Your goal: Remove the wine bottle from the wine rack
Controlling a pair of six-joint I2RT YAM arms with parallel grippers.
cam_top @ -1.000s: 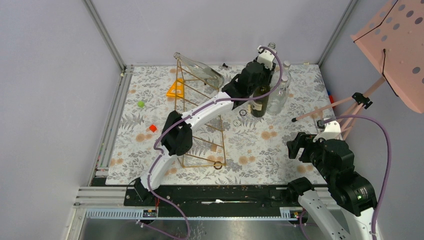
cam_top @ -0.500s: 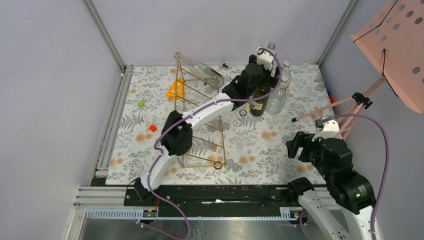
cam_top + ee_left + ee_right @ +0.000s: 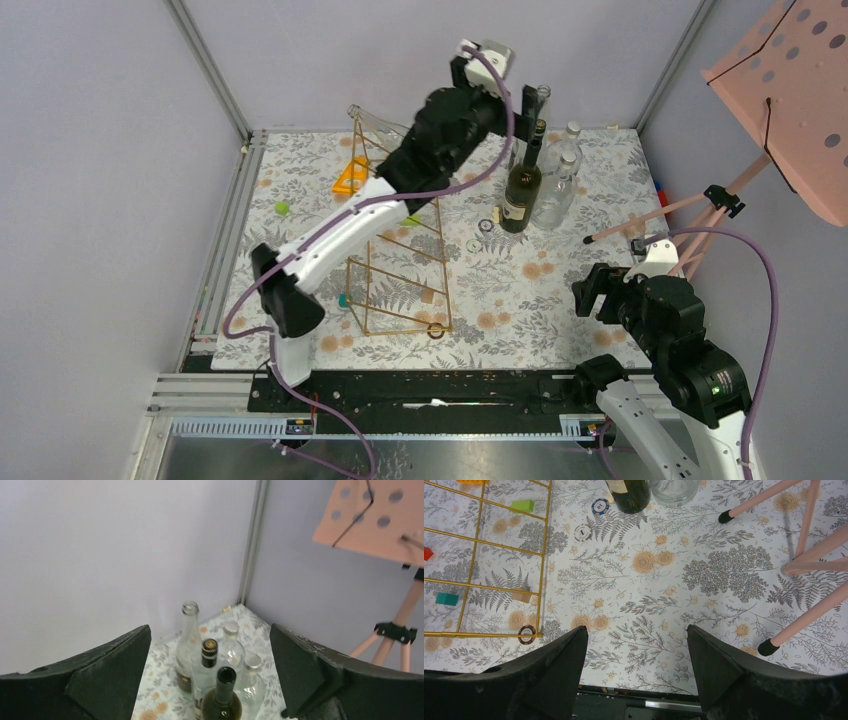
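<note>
The dark green wine bottle stands upright on the floral mat among clear bottles, off the gold wire wine rack. From the left wrist view its open mouth shows just below the jaws. My left gripper hangs open above the bottle group, holding nothing. A clear bottle lies slanted on the rack's top, partly hidden by the left arm. My right gripper is open over bare mat at the near right.
An orange triangle, a green ball and a red block lie left of the rack. Poker chips lie by the bottles. A pink tripod and a perforated pink board stand at the right.
My left gripper opened off the dark bottle's neck and lifted up and back; the bottle stays standing. The right arm has not moved.
</note>
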